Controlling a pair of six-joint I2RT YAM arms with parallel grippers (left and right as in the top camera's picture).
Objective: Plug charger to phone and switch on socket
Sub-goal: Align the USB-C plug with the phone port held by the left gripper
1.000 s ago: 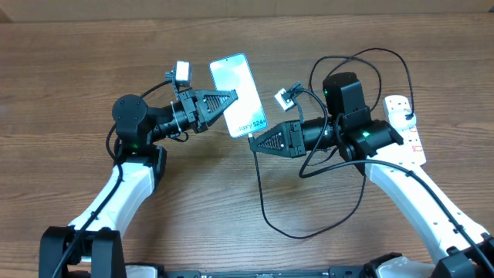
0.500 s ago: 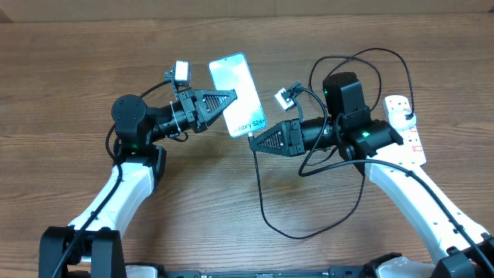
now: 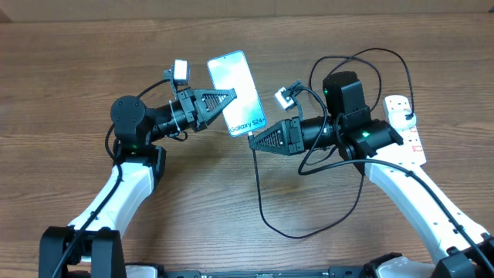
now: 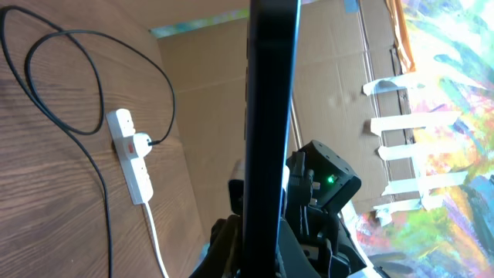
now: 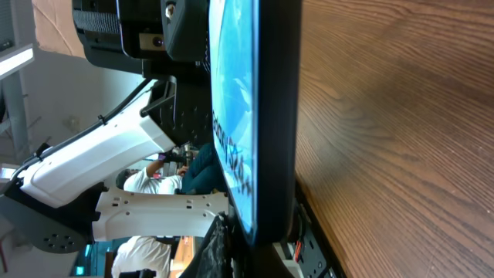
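Observation:
The phone (image 3: pixel 235 94), with its light blue screen, is lifted off the table and my left gripper (image 3: pixel 230 99) is shut on its side. In the left wrist view the phone (image 4: pixel 270 116) stands edge-on between the fingers of the left gripper (image 4: pixel 262 259). My right gripper (image 3: pixel 253 140) is shut on the charger's plug tip right at the phone's lower end, and the black charger cable (image 3: pixel 260 193) hangs from it. The plug itself is hidden. In the right wrist view the phone (image 5: pixel 251 116) fills the middle just above the right gripper (image 5: pixel 270 259). The white socket (image 3: pixel 413 143) lies at the far right.
The charger cable (image 3: pixel 370 52) loops over the table (image 3: pixel 77 62) behind the right arm and in front of it (image 3: pixel 309 232). In the left wrist view the socket (image 4: pixel 131 154) shows its red switch mark and its white cord (image 4: pixel 157 243).
The phone's far end has shifted slightly left in the left gripper. The right arm has not visibly moved.

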